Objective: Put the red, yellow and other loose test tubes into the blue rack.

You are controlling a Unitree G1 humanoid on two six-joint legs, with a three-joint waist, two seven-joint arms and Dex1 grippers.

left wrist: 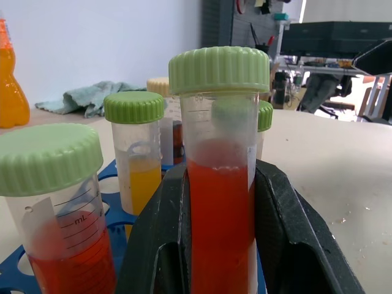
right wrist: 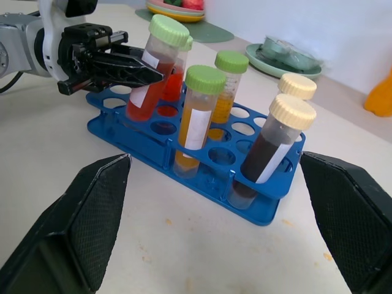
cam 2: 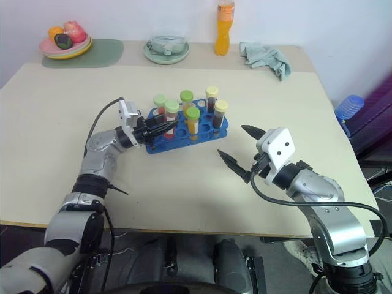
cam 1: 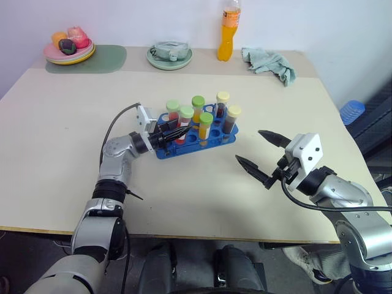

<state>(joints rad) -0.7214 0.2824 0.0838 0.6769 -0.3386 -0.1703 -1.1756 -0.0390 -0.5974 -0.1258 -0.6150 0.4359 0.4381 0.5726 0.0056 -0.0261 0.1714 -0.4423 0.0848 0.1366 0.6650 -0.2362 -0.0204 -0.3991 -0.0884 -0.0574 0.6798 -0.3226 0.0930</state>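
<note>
A red-filled test tube with a green cap is clamped in the left gripper and tilted into a hole at the near end of the blue rack. Seating appears under way; straightening, pressing down, then release seem called for. The right gripper is held wide and empty, beside the rack.

The left arm reaches forward over the tabletop, its pincer clamped on a red tube at the blue rack's near-left end, fingers either side. The right pincer hangs to the right of the rack, jaws spread wide, gripping nothing.
</note>
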